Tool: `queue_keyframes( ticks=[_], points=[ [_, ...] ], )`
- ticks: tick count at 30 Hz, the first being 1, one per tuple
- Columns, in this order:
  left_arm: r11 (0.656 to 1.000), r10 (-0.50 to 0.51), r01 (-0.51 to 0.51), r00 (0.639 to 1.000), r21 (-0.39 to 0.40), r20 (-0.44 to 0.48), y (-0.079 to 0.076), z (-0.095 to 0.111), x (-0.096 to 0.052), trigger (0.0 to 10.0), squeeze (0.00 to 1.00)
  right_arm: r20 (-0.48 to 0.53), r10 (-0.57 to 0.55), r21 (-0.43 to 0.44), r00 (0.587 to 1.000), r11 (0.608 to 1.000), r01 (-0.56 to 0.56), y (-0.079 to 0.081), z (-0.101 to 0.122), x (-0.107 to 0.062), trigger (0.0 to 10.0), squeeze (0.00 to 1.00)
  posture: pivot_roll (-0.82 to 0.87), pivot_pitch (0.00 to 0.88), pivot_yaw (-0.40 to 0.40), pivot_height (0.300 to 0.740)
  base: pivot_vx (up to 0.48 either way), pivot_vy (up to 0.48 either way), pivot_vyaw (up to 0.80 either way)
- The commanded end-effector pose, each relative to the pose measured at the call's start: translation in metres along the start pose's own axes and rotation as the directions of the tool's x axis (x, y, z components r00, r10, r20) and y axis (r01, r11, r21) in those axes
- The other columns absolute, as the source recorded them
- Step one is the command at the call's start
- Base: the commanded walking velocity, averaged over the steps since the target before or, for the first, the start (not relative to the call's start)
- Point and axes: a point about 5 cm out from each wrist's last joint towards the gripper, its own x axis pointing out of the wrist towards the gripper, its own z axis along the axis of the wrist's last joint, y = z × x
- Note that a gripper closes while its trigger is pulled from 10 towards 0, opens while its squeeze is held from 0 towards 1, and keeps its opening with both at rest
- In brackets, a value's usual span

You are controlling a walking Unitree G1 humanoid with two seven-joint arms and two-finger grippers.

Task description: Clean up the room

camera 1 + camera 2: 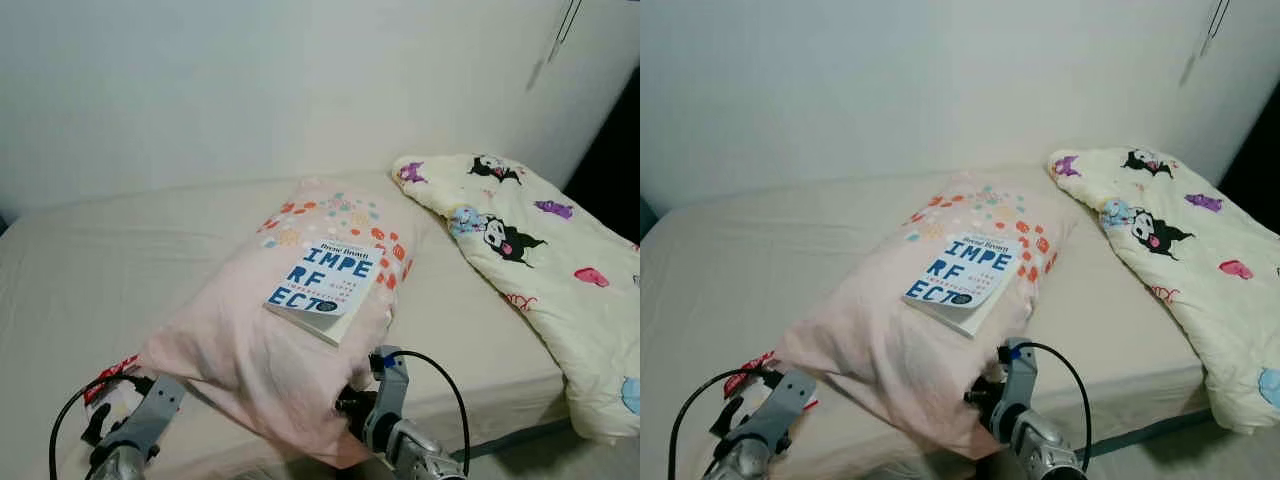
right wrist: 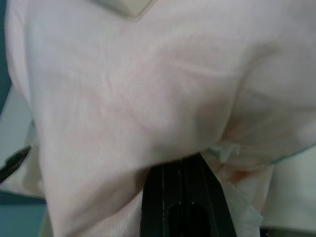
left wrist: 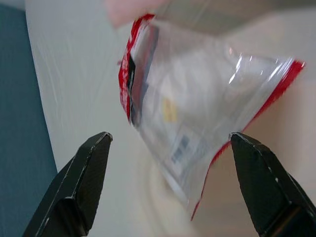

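Left gripper stood spread before a red-edged plastic bag, evidently lined up to grasp it. Right gripper was pressed together on the pink pillow, whose corner hid the fingertips, with a book beyond.

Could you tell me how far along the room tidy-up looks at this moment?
Nothing looks put away yet. In hand: the right gripper pinches the pink pillow, with a book lying on it; the open left gripper faces a clear red-edged bag. Left: the crumpled cartoon quilt.

A home bedroom: bed, pillow, cartoon-print quilt.
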Motion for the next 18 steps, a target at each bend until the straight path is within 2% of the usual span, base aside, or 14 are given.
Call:
queue_keyframes(
  ticks=[1,2,6,11,14,15,16,17,18],
  points=[
    [0.999,-0.011,0.011,1.0,0.03,0.025,0.001,0.004,0.001,10.0,0.0,0.062,0.029,0.007,0.998,1.0,-0.03,0.005,0.008,0.002,10.0,0.0,-0.12,0.103,-0.03,0.62,0.0,0.0,0.0],
    [0.999,-0.011,0.011,1.0,0.03,0.025,0.001,0.004,0.001,10.0,0.0,0.062,0.029,0.007,0.998,1.0,-0.03,0.005,0.008,0.002,10.0,0.0,-0.12,0.103,-0.03,0.62,0.0,0.0,0.0],
    [0.993,-0.051,0.044,0.996,0.11,0.066,-0.002,0.01,0.002,10.0,0.0,0.122,0.049,-0.005,0.991,0.999,-0.049,0.008,0.019,-0.001,10.0,0.0,-0.14,0.17,-0.029,0.62,0.0,0.0,0.0],
    [0.981,-0.067,0.049,0.994,0.19,0.09,0.0,0.009,0.002,10.0,0.0,0.148,0.046,-0.01,0.988,0.999,-0.045,0.006,0.024,-0.006,10.0,0.0,-0.14,0.19,-0.03,0.62,0.0,0.0,0.0],
    [0.966,-0.065,0.036,0.992,0.258,0.106,0.007,0.006,0.003,10.0,0.0,0.154,0.04,-0.014,0.987,0.999,-0.038,0.005,0.023,-0.011,10.0,0.0,-0.15,0.22,-0.027,0.62,0.0,0.0,0.0],
    [0.966,-0.065,0.036,0.992,0.258,0.106,0.007,0.006,0.003,10.0,0.0,0.154,0.04,-0.014,0.987,0.999,-0.038,0.005,0.023,-0.011,10.0,0.0,-0.15,0.22,-0.027,0.62,0.0,0.0,0.0],
    [0.954,-0.048,0.011,0.992,0.298,0.116,0.013,0.004,0.004,10.0,0.0,0.159,0.035,-0.011,0.987,0.999,-0.034,0.004,0.023,-0.014,10.0,0.0,-0.15,0.23,-0.025,0.62,0.0,0.0,0.0],
    [0.954,-0.048,0.011,0.992,0.298,0.116,0.013,0.004,0.004,10.0,0.0,0.159,0.035,-0.011,0.987,0.999,-0.034,0.004,0.023,-0.014,10.0,0.0,-0.15,0.23,-0.025,0.62,0.0,0.0,0.0],
    [0.943,-0.019,-0.022,0.993,0.333,0.12,0.021,0.002,0.006,10.0,0.0,0.167,0.033,-0.009,0.985,0.999,-0.032,0.004,0.024,-0.017,10.0,0.0,-0.16,0.248,-0.024,0.62,0.0,0.0,0.0]
  ],
)
